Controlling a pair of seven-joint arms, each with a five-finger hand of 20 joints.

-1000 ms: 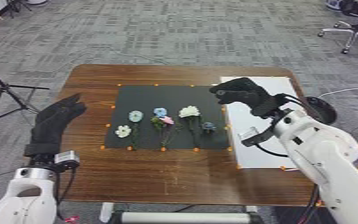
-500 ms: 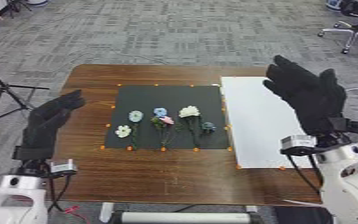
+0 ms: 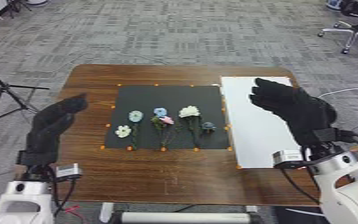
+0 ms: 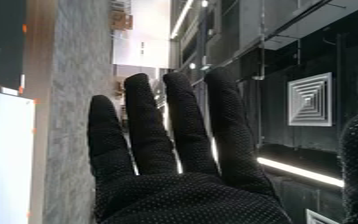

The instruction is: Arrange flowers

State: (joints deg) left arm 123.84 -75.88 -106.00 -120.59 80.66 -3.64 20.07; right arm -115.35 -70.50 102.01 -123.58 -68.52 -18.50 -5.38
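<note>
Flowers lie flat on the black mat [image 3: 149, 92], in approx. one row, w/ their stems pointing to the robot's side of the brown table [image 3: 113, 170]. From L to R, as the robot has it, I see the small white flower [image 3: 123, 131], the pale blue flower [image 3: 135, 116], the blue flower [image 3: 160, 112] w/ the pink flower [image 3: 167, 120] just beside it, the big white flower [image 3: 190, 111], and the dark blue flower [image 3: 208, 126].

The robot's R hand [image 3: 293, 105] is well apart from all of them, on their R, w/ a part of the white sheet [image 3: 251, 125] between. The dark blue flower is the nearest to this hand, the small white flower the farthest. In the wrist view, the R hand [image 4: 193, 200] is wide open: fingers straight and a bit spread, thumb away from them, nothing in its hold.

The L hand [image 3: 51, 127] is at the L side of the table, near the mat but apart from the flowers. Its fingers are partly curled, close together, and it has hold of nothing. So the flowers are btwn. the two hands, and neither hand touches them. Small orange marks [image 3: 196, 149] are along the edges of mat & sheet.
</note>
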